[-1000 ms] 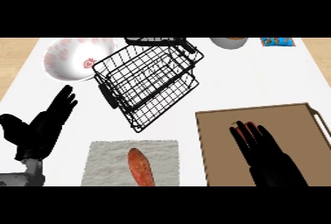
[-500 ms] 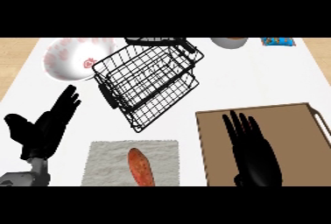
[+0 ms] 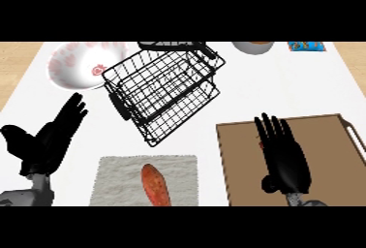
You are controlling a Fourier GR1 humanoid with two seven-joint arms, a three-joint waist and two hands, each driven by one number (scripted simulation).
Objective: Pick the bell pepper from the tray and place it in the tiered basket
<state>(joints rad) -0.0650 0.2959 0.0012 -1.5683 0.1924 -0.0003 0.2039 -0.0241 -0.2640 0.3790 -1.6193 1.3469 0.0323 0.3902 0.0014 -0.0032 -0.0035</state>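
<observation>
- The right hand (image 3: 286,157) lies over the brown tray (image 3: 336,160) at the lower right, with its fingers straight and spread, pointing away from the robot; it holds nothing.
- A small speck of red (image 3: 259,144) shows at the left edge of that hand, on the tray; the bell pepper itself is hidden beneath the palm, and whether the speck is part of it cannot be told.
- The left hand (image 3: 50,138) shows at the lower left, over the white counter (image 3: 286,87), with straight fingers angled up and to the right and the thumb held out to the left; it is relaxed, unclenched and carries nothing.
- The black wire tiered basket (image 3: 164,92) stands in the middle of the counter, above and left of the tray and apart from it; it appears tilted in this steep view, with its two tiers offset.
- A grey cloth (image 3: 114,179) lies at the bottom centre, between the two forearms, just left of the tray.
- An orange-red elongated vegetable (image 3: 155,185) lies on the cloth, with its long axis running roughly toward and away from the robot.
- A white bowl with pink markings (image 3: 82,65) sits at the upper left, just beside the basket.
- A pale bowl (image 3: 252,47) is cut off at the top edge, and a small blue item (image 3: 306,46) lies to its right.
</observation>
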